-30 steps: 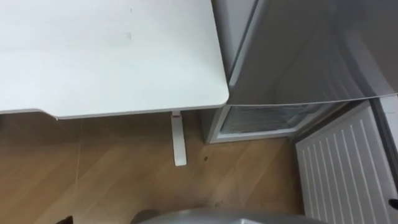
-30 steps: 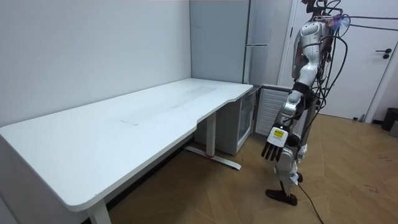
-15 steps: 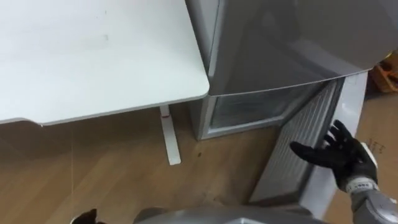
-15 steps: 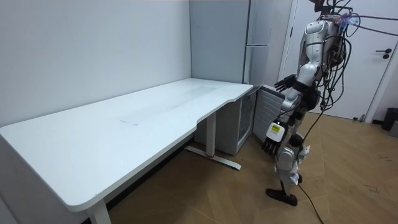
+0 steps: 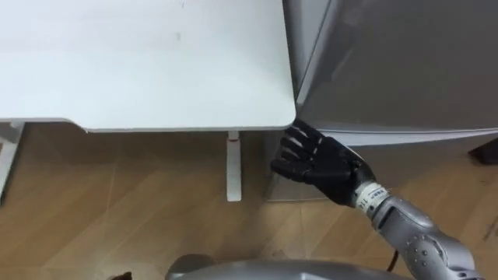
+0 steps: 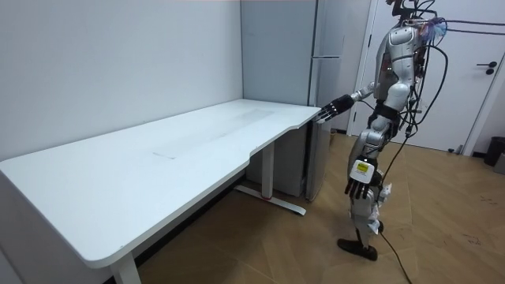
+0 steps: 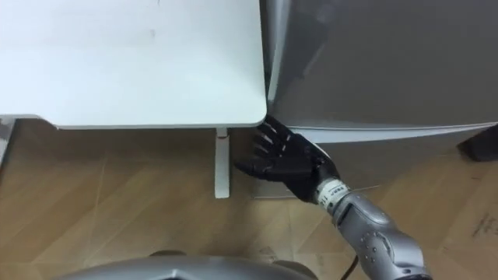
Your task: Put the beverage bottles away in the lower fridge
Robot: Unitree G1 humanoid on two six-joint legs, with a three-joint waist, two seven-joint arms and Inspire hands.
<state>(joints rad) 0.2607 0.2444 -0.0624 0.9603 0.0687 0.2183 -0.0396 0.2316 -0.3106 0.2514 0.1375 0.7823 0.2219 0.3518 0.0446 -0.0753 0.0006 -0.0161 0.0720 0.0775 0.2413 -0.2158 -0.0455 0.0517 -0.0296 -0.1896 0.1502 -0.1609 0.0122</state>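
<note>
A tall grey fridge (image 5: 405, 70) stands against the right end of the white table (image 5: 140, 62). Its lower door (image 7: 389, 152) is nearly shut, its top edge still sticking out past the upper door. My right hand (image 5: 315, 161) reaches in from the lower right. It is open, with spread straight fingers laid on the lower door's left edge, just under the table corner. In the room view the same right hand (image 6: 335, 105) is stretched out to the fridge (image 6: 331, 31). My left hand (image 6: 357, 175) hangs open at my side. I stand on the wooden floor facing the fridge.
The table's white leg (image 5: 233, 167) stands just left of the fridge base. A grey wall runs behind the table (image 6: 158, 158). A white room door (image 6: 465, 71) is behind me, with wooden floor all around.
The lower fridge door stood open a second ago and is now nearly shut. My right hand rose from my side and moved left onto the door. My view has shifted.
</note>
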